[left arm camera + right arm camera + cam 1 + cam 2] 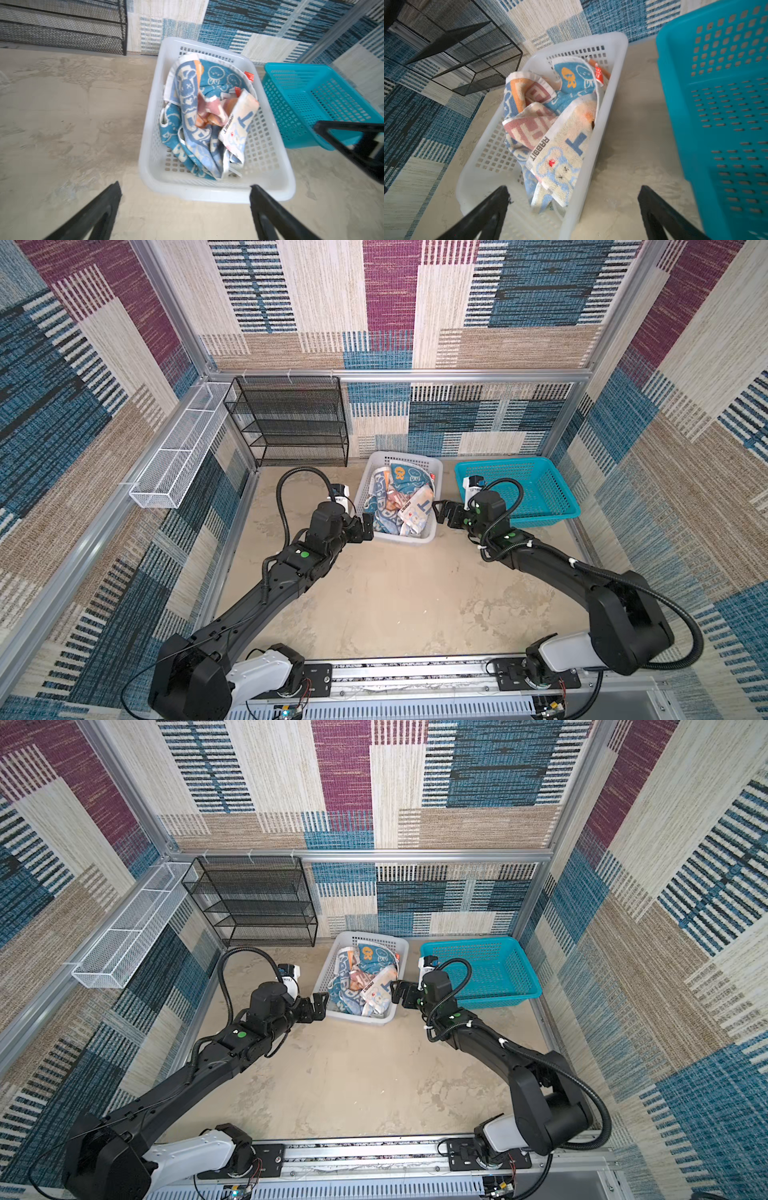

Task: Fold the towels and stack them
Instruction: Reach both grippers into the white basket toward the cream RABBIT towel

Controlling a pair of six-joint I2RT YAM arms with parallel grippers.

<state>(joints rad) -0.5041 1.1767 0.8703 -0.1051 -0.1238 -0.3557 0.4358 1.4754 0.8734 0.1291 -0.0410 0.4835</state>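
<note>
Jaws wide, empty — either side of basket (pixel 409 540) of towels (pixel 399 506)

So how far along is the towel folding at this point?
Done: nothing yet; all the towels lie crumpled together in the white basket, and the teal basket holds none. In hand: nothing; the left gripper and right gripper hang open on either side of the white basket. Remaining: take out, fold and stack every towel.
</note>
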